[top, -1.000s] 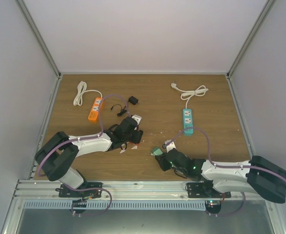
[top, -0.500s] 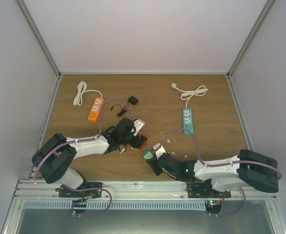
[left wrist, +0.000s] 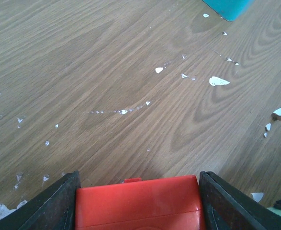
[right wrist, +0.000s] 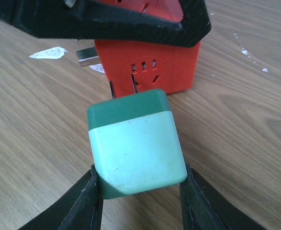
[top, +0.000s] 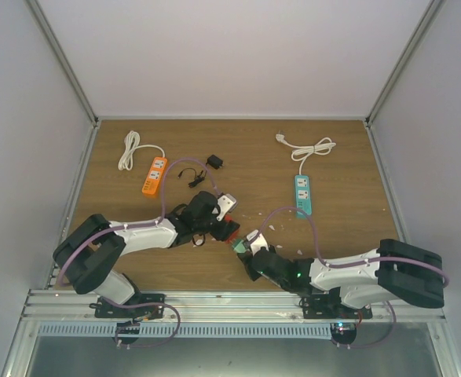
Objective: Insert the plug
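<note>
1. Tabletop (top: 348, 236): brown wood-grain surface, walled on 3 sides.
2. Left end effector (left wrist: 138, 203): near the middle of the tabletop, both fingers pressed against the sides of a red socket cube (right wrist: 150, 64), clamped on it at a fairly wide spread. In the right wrist view its black finger overhangs the top of the cube.
3. Right end effector (right wrist: 140, 201): low over the wood just beside the left one, fingers closed on the flanks of the green plug (right wrist: 135, 143).
4. Teal power strip (top: 303, 194): far right, trailing a white cord (top: 309, 149), well apart from both arms.
5. Orange power strip (top: 154, 175): far left, with its own coiled white lead (top: 129, 149).
6. Green plug: faces the cube's socket face, 2 dark prongs (right wrist: 133, 86) at that face; depth of entry cannot be told, body not flush.
7. Black adapter (top: 214, 162): behind the left arm.
8. White flecks (left wrist: 219, 81): scattered on the wood.
</note>
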Robot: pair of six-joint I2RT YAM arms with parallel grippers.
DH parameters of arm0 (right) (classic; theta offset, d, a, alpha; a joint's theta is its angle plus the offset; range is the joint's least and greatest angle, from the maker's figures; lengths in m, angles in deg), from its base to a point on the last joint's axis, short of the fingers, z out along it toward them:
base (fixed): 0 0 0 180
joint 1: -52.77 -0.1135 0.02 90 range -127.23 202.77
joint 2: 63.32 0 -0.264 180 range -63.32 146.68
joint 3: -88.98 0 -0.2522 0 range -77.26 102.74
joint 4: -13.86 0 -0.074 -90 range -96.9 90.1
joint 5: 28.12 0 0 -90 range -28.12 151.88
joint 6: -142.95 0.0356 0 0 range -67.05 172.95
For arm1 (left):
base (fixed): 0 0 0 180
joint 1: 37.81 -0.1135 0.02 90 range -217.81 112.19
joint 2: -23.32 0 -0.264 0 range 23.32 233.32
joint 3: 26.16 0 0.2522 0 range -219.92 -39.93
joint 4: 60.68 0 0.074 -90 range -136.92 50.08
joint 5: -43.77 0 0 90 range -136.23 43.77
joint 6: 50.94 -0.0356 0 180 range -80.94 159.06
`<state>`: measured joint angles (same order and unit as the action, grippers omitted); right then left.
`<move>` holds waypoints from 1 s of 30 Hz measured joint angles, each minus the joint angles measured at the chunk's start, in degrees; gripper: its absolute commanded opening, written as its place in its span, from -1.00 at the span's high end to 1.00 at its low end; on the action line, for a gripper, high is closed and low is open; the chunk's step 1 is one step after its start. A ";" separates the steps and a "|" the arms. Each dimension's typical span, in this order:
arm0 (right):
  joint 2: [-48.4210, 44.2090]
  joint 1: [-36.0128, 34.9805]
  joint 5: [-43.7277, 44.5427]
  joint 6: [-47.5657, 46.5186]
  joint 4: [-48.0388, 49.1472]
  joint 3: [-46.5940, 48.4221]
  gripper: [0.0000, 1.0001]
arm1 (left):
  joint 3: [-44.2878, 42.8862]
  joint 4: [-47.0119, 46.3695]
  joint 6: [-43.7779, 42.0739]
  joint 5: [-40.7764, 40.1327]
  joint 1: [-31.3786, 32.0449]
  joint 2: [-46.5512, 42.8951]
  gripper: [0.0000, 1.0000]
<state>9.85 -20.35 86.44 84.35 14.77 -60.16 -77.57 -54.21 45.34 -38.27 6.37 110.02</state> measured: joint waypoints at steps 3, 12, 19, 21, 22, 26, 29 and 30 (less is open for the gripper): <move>0.02 0.00 1.09 -0.02 0.00 0.00 0.90 | 0.00 -0.07 -0.44 -0.11 0.37 0.04 0.05; -0.09 0.92 2.21 -0.15 1.11 -0.09 0.91 | 0.00 -0.07 -0.85 -0.07 0.85 0.04 0.05; 1.18 1.77 0.98 -0.94 2.27 -0.22 0.91 | 0.00 -0.07 -0.94 -0.26 0.87 0.04 0.05; 2.40 2.05 0.50 -1.03 2.51 -0.22 0.91 | 0.00 -0.07 -0.94 -0.28 0.87 0.04 0.05; 2.93 2.19 0.33 -1.07 2.54 -0.22 0.92 | 0.00 -0.07 -0.94 -0.28 0.87 0.04 0.05; 3.61 2.91 -0.50 -1.14 2.67 -0.22 0.92 | 0.00 -0.09 -0.94 -0.24 0.94 0.04 0.05; 3.52 3.28 -0.85 -1.16 2.89 -0.26 0.92 | 0.00 -0.09 -0.96 -0.28 0.94 0.04 0.05; 3.30 3.37 -0.90 -1.16 2.89 -0.33 0.92 | 0.00 -0.07 -0.98 -0.28 0.94 0.04 0.05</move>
<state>13.15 -16.99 85.54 83.19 17.66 -60.48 -77.57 -54.27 44.36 -38.55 7.31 110.06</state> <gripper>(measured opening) 0.383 0.649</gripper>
